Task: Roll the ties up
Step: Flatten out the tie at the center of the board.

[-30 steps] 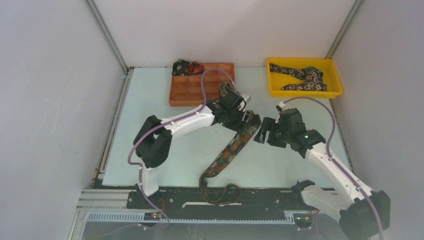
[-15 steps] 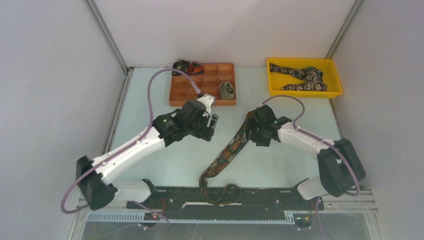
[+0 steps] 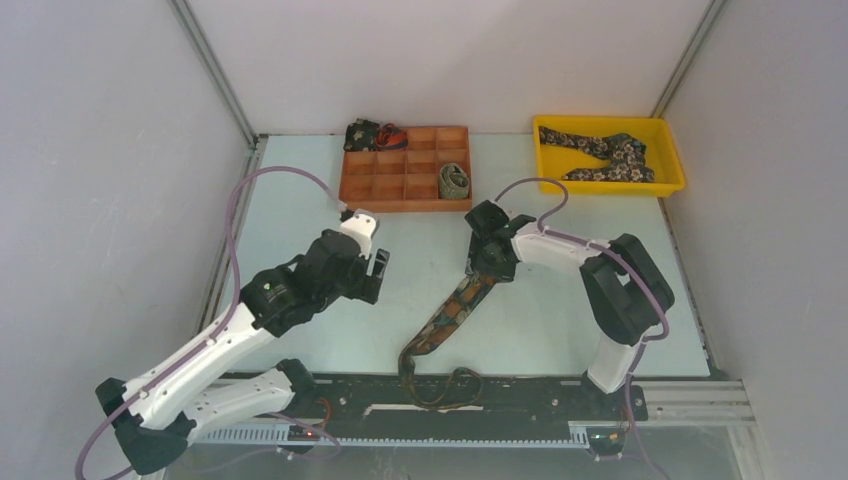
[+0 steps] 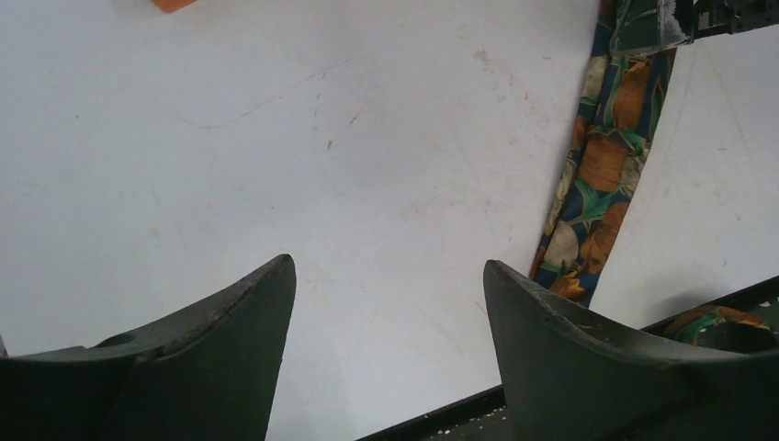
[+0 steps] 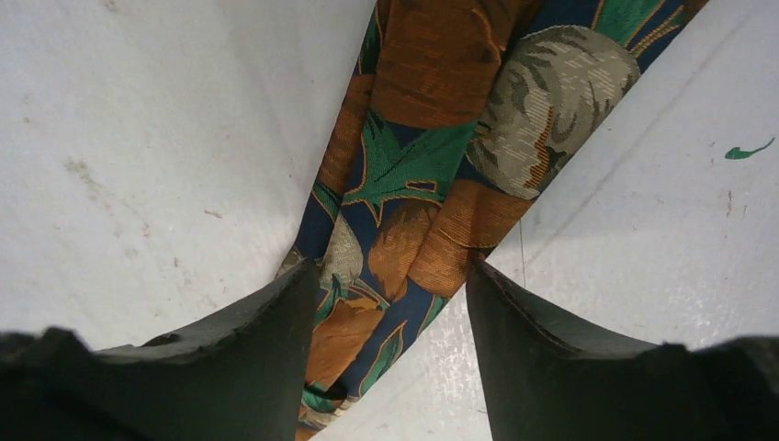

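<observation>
Lying on the pale table (image 3: pixel 300 200) between white walls (image 3: pixel 450 60), the unrolled tie (image 3: pixel 455 310) is running from centre toward 7 o'clock. Since a second ago the left gripper (image 4: pixel 386 266) has been retreating toward 8 o'clock, fingers spread wide and empty, while the right gripper (image 5: pixel 393 271) has been swinging onto the tie's far end, fingers parted astride it, not pinching.

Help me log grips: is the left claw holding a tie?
No, the left claw stands open over the table, the tie lying off to its side.
</observation>
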